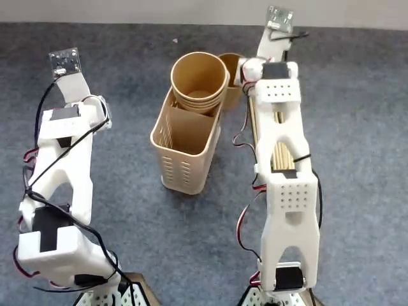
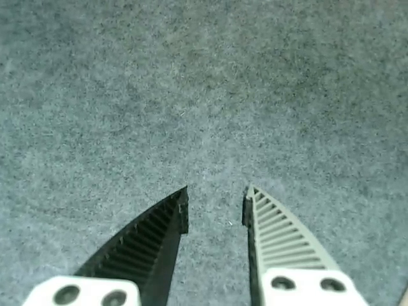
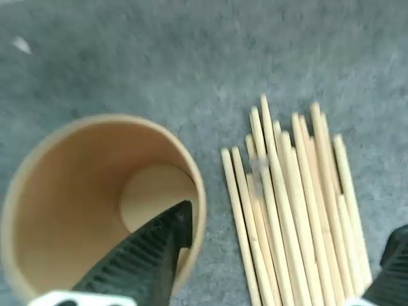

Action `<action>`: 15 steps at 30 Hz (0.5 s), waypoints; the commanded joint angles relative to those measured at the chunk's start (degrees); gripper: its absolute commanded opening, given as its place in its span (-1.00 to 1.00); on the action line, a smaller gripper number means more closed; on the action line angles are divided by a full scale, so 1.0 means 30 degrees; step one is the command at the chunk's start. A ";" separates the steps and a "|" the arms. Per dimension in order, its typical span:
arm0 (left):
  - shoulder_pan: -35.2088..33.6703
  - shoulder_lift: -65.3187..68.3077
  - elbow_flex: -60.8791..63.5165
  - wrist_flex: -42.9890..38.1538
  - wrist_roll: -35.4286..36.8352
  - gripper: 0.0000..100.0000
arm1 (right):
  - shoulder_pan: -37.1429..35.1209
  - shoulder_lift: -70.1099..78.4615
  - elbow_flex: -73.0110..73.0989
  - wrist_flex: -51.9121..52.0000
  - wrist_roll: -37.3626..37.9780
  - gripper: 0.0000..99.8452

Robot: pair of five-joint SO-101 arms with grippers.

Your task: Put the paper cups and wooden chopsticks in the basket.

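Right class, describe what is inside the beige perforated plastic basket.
A nested stack of brown paper cups stands in the far compartment of the basket, rims above its wall. The stack covers that compartment's floor, and the cups' lower parts are hidden.

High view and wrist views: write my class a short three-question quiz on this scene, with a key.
1. True or false: the stack of paper cups stands inside the basket.
2. The wooden chopsticks lie: A) in the basket; B) on the table; C) in a cup.
3. Fill in: the left hand is ___ (open or shut).
Key: 1 true; 2 B; 3 open.
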 commanded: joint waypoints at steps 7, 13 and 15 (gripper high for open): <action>0.0278 -0.0103 -0.0073 -0.0352 0.0059 -0.66 | 0.0601 0.1685 -0.0161 -0.0747 -0.0147 -0.40; 0.0278 -0.0103 -0.0073 -0.0352 0.0059 -0.66 | 0.2095 0.0366 -0.0630 0.0044 0.3311 -0.97; 0.0278 -0.0103 -0.0073 -0.0352 0.0059 -0.66 | 0.2593 -0.0425 -0.1421 0.2212 0.4337 -1.00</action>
